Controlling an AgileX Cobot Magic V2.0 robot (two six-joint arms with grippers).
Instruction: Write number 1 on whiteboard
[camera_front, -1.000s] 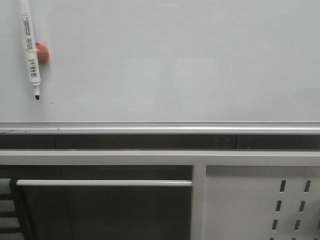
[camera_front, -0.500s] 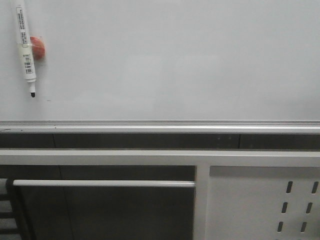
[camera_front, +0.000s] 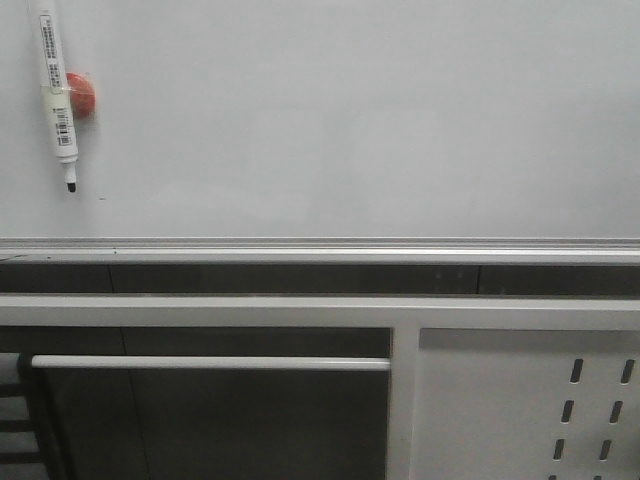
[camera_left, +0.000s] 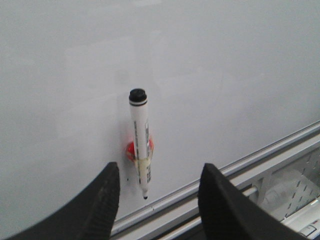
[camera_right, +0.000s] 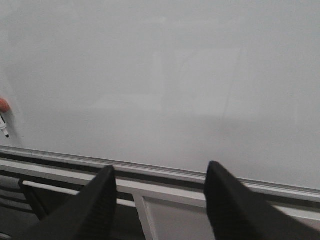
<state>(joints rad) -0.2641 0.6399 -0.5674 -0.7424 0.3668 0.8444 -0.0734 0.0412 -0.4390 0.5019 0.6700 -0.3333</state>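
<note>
I see the whiteboard (camera_front: 350, 120) filling the upper front view, a smooth, glossy white-grey sheet with a silver aluminium lower edge. No written stroke shows on it; I cannot tell a number anywhere. At about ten o'clock a slim white marker (camera_front: 57, 95) hangs against the board beside a round red magnet (camera_front: 83, 96), its long axis nearly vertical, black tip pointing toward six o'clock. Below sits a white perforated metal panel (camera_front: 520, 400). My left pincer (camera_left: 155, 200) stands wide open, holding nothing; my right pincer (camera_right: 157, 205) likewise gapes, holding nothing.
</note>
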